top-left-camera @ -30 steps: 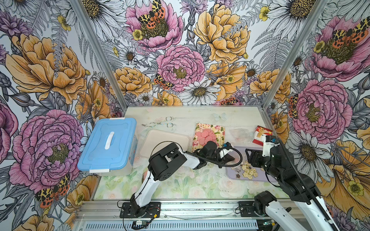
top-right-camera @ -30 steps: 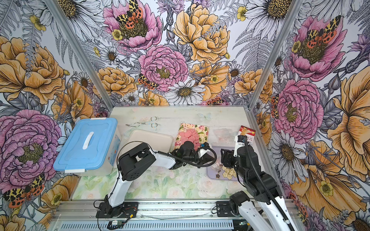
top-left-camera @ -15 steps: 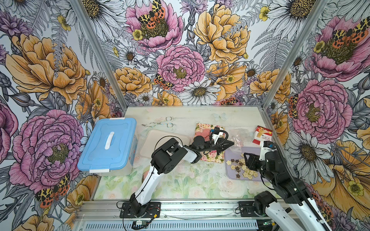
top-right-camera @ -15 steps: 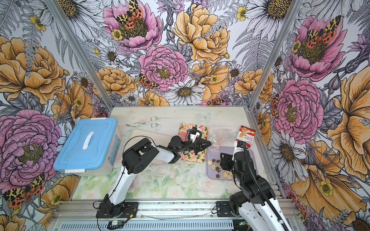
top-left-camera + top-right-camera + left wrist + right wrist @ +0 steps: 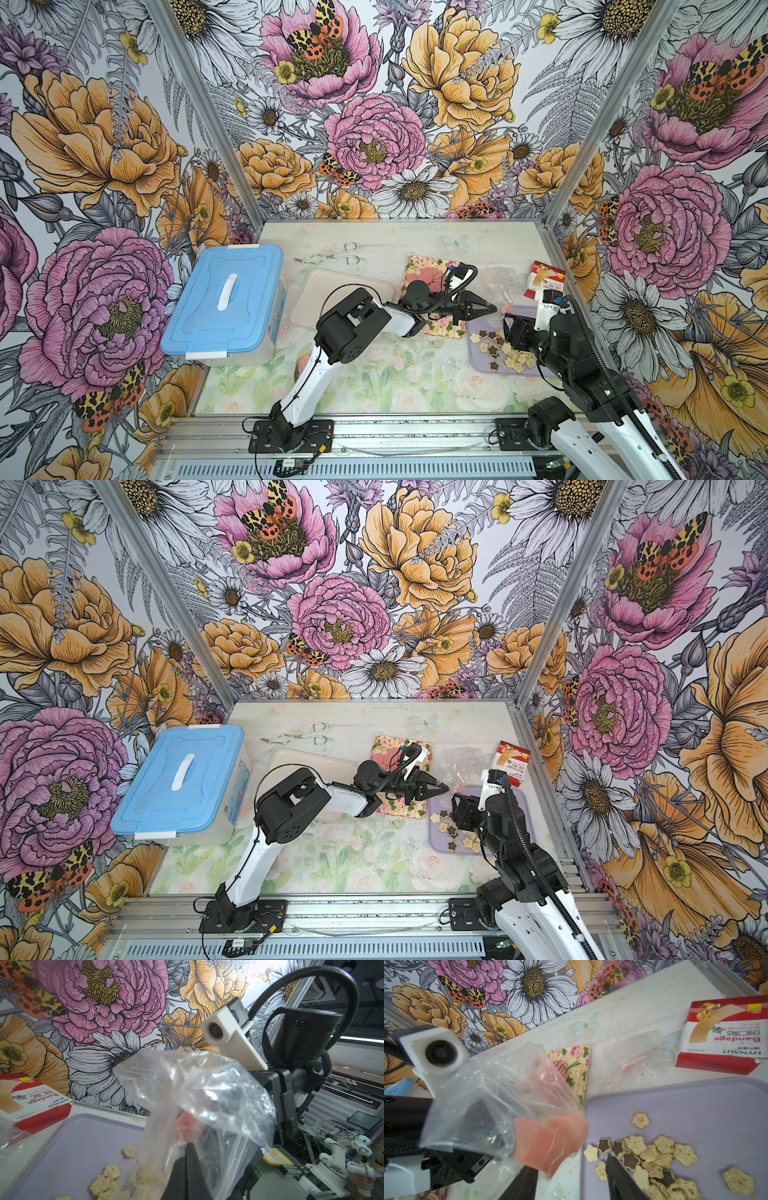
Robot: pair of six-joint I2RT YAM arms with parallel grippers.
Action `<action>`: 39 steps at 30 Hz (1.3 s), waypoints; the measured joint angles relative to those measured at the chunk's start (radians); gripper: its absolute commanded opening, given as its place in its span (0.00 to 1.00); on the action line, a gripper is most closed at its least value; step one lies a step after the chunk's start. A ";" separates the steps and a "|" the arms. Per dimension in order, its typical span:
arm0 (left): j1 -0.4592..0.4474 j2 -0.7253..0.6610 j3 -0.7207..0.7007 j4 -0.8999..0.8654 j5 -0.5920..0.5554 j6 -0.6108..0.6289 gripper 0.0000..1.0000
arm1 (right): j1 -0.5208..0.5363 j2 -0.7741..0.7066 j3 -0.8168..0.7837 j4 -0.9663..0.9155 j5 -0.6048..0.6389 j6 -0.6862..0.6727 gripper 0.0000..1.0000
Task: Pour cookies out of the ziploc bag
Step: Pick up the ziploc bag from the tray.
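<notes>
While the left arm rises on its white link from a base at the lower middle of both top views, it bends at a black elbow block. From there its forearm runs almost level toward the right of the frame, wrist camera uppermost. The left tool ends just above the upper left corner of the lilac tray. Its jaws are pinched fully together on the clear ziploc bag, and the left wrist view shows the film bunching up from between the black fingers. The bag hangs crumpled in the air, its pink zip strip turned toward the tray.

The right arm climbs from its base at the lower right of the frame and leans up and leftward. Its wrist tips down so that the right tool points at the left part of the tray. Its jaws stand apart with nothing clamped between them. The zip strip lies close in front of one finger; whether they touch cannot be told.

The cookies, beige and dark-brown star-flower shapes, lie heaped on the tray beneath the right tool, with a few scattered beside the heap. Pink round discs rest on the floral board behind the left forearm. A second clear bag lies flat on the bench between that board and the bandage box.
</notes>
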 measured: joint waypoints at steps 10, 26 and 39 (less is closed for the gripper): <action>0.027 -0.106 -0.089 0.008 0.012 -0.083 0.00 | 0.000 -0.005 -0.002 0.019 -0.047 -0.015 0.58; -0.035 -0.088 -0.022 0.016 0.031 -0.111 0.00 | 0.000 -0.005 -0.015 0.064 -0.094 -0.031 0.54; -0.041 -0.013 0.017 0.037 0.029 -0.101 0.00 | -0.006 -0.026 -0.022 0.041 -0.077 -0.047 0.30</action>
